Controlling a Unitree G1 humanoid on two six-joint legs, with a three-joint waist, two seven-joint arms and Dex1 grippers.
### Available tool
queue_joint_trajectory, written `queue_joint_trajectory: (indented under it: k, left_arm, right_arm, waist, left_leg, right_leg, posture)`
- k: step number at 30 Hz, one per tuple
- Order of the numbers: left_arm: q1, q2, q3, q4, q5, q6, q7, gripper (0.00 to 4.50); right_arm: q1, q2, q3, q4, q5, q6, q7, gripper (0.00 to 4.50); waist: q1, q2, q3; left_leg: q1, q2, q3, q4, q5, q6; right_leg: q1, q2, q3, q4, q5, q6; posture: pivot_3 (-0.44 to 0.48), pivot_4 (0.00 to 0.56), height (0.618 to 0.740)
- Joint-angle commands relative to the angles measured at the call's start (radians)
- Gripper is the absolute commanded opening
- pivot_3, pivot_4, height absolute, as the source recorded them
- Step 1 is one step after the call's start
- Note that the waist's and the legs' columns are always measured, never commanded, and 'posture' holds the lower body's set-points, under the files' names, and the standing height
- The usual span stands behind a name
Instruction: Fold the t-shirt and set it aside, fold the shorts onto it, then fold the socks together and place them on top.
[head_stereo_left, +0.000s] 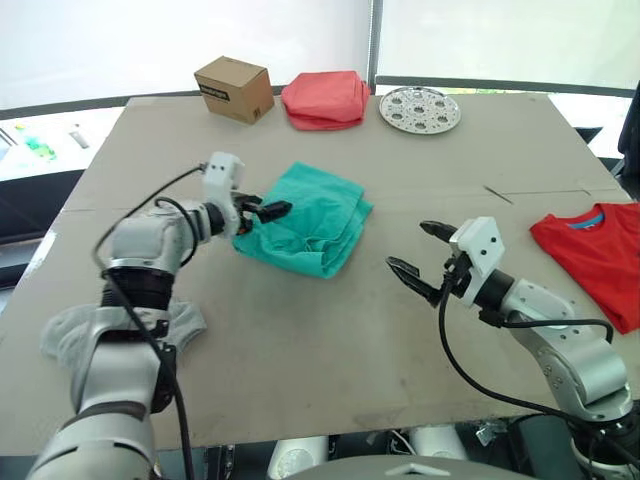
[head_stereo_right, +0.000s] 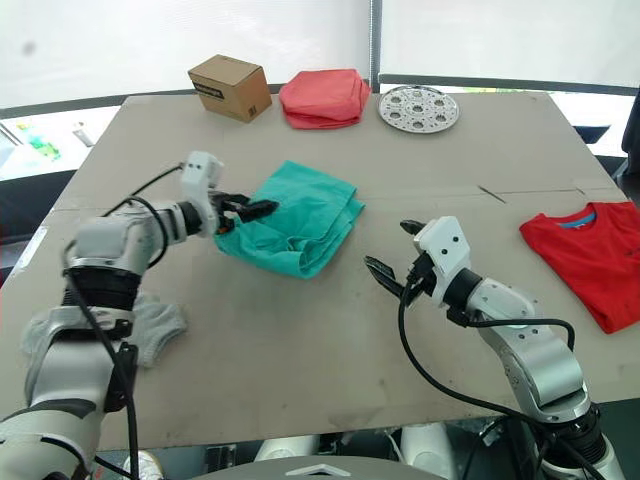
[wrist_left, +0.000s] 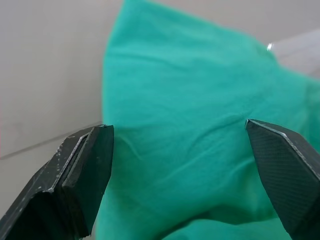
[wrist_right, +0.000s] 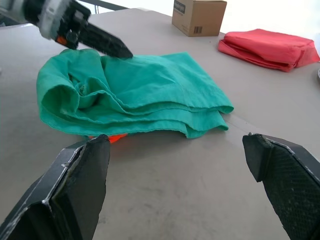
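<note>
Shorts (head_stereo_left: 305, 230) look floppy and light, so pinch a layered edge. Left tool (head_stereo_left: 268, 211) is open right over them; right tool (head_stereo_left: 418, 254) is open too, nearby.

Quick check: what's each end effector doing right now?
Left end effector: open, over the shorts.
Right end effector: open, holding nothing.

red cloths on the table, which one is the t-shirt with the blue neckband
The t-shirt lying flat at the robot's right edge; the salmon-pink bundle at the far side has none.
</note>
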Motion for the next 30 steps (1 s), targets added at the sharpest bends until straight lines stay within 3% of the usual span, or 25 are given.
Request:
queue_joint_trajectory:
  k: [1, 2, 6, 10, 11, 15, 19, 20, 22, 23, 27, 30]
  left_arm:
    - [-0.022, -0.018, -0.088, 0.105, 0.092, -0.09, -0.145, 3.97]
    - [-0.021, -0.026, -0.099, 0.116, 0.099, -0.093, -0.187, 3.82]
    - [0.046, -0.057, -0.122, -0.125, 0.012, 0.074, -0.301, 2.02]
    - [0.101, -0.12, -0.089, -0.321, -0.035, 0.212, -0.233, 0.09]
    - [0.109, -0.14, -0.079, -0.356, -0.041, 0.235, -0.205, 0.03]
    - [0.139, -0.273, 0.004, -0.505, -0.052, 0.318, 0.0, 0.03]
    - [0.181, -0.329, 0.086, -0.607, -0.055, 0.375, 0.138, 1.72]
    - [0.192, -0.342, 0.117, -0.638, -0.065, 0.383, 0.168, 2.4]
    - [0.216, -0.355, 0.187, -0.708, -0.112, 0.403, 0.191, 3.1]
    - [0.243, -0.329, 0.22, -0.759, -0.148, 0.41, 0.163, 3.41]
    - [0.38, -0.163, 0.307, -0.901, -0.273, 0.369, -0.036, 3.41]
    - [0.503, 0.02, 0.341, -0.979, -0.344, 0.303, -0.255, 3.41]
  right_arm:
    - [0.006, -0.002, -0.018, -0.066, -0.001, 0.026, -0.028, 4.5]
    - [0.011, -0.002, -0.022, -0.073, 0.001, 0.038, -0.036, 4.5]
    - [0.051, 0.0, -0.066, -0.123, 0.034, 0.124, -0.08, 4.5]
    - [0.075, -0.015, -0.087, -0.164, 0.034, 0.204, -0.113, 4.5]
    - [0.08, -0.019, -0.09, -0.171, 0.033, 0.218, -0.119, 4.5]
    - [0.063, 0.038, -0.199, -0.174, 0.147, 0.403, -0.173, 4.5]
    - [-0.001, 0.082, -0.287, -0.188, 0.255, 0.549, -0.202, 4.5]
    - [-0.023, 0.101, -0.306, -0.192, 0.277, 0.596, -0.226, 4.5]
    - [-0.058, 0.136, -0.335, -0.195, 0.308, 0.673, -0.268, 4.5]
    - [-0.072, 0.163, -0.346, -0.199, 0.321, 0.719, -0.291, 4.5]
    - [-0.089, 0.259, -0.349, -0.205, 0.332, 0.851, -0.369, 4.5]
    - [-0.081, 0.275, -0.31, -0.189, 0.315, 0.903, -0.386, 4.5]
  waist:
    - [-0.001, 0.0, 0.0]
    - [0.0, 0.0, 0.0]
    - [0.004, 0.001, -0.001]
    - [0.003, 0.001, -0.001]
    - [0.003, 0.001, -0.001]
    - [0.002, 0.001, -0.001]
    - [-0.002, 0.001, -0.001]
    - [-0.001, 0.001, -0.001]
    - [-0.001, 0.001, -0.001]
    - [-0.001, 0.001, -0.001]
    - [-0.009, 0.002, -0.001]
    - [-0.006, 0.004, -0.001]
  left_leg:
    - [0.0, 0.0, 0.0, 0.0, 0.0, 0.0]
    - [0.0, 0.0, 0.001, 0.0, 0.0, 0.0]
    - [0.0, 0.0, 0.0, 0.0, 0.0, 0.0]
    - [-0.001, 0.0, -0.001, 0.001, 0.0, 0.0]
    - [-0.001, 0.0, -0.001, 0.001, 0.0, 0.0]
    - [-0.001, 0.0, -0.001, 0.002, 0.0, 0.0]
    - [-0.001, 0.0, -0.001, 0.001, 0.0, 0.0]
    - [0.0, 0.0, -0.001, 0.001, 0.0, 0.0]
    - [0.0, 0.0, -0.001, 0.0, 0.0, 0.0]
    - [0.0, 0.0, -0.001, 0.0, 0.0, 0.0]
    - [0.0, 0.0, -0.001, -0.001, 0.0, 0.0]
    - [0.0, 0.0, -0.001, -0.001, 0.0, 0.0]
  right_leg:
    - [0.0, 0.0, 0.0, 0.0, 0.0, 0.0]
    - [0.0, 0.0, 0.0, 0.0, 0.0, 0.0]
    - [0.0, -0.002, 0.0, 0.0, 0.0, 0.0]
    - [0.0, -0.007, -0.001, 0.0, 0.0, 0.0]
    - [0.0, -0.007, -0.001, 0.0, 0.0, 0.0]
    - [0.0, -0.007, 0.0, 0.0, 0.0, 0.0]
    - [0.0, -0.007, 0.0, 0.001, 0.0, 0.0]
    - [0.0, -0.007, 0.0, 0.001, 0.0, 0.0]
    - [0.0, -0.007, 0.0, 0.001, 0.0, 0.0]
    - [0.0, -0.007, 0.0, 0.0, 0.0, -0.001]
    - [0.0, -0.007, 0.0, 0.0, 0.0, -0.001]
    - [-0.001, -0.006, 0.0, 0.0, 0.0, -0.001]
  posture:
    - [0.0, 0.15, 0.736]
    - [0.0, 0.15, 0.736]
    - [0.0, 0.15, 0.736]
    - [0.0, 0.15, 0.736]
    - [0.0, 0.15, 0.736]
    - [0.0, 0.15, 0.736]
    - [0.0, 0.15, 0.736]
    - [0.0, 0.15, 0.736]
    - [0.0, 0.15, 0.736]
    - [0.0, 0.15, 0.736]
    - [0.0, 0.15, 0.736]
    - [0.0, 0.15, 0.736]
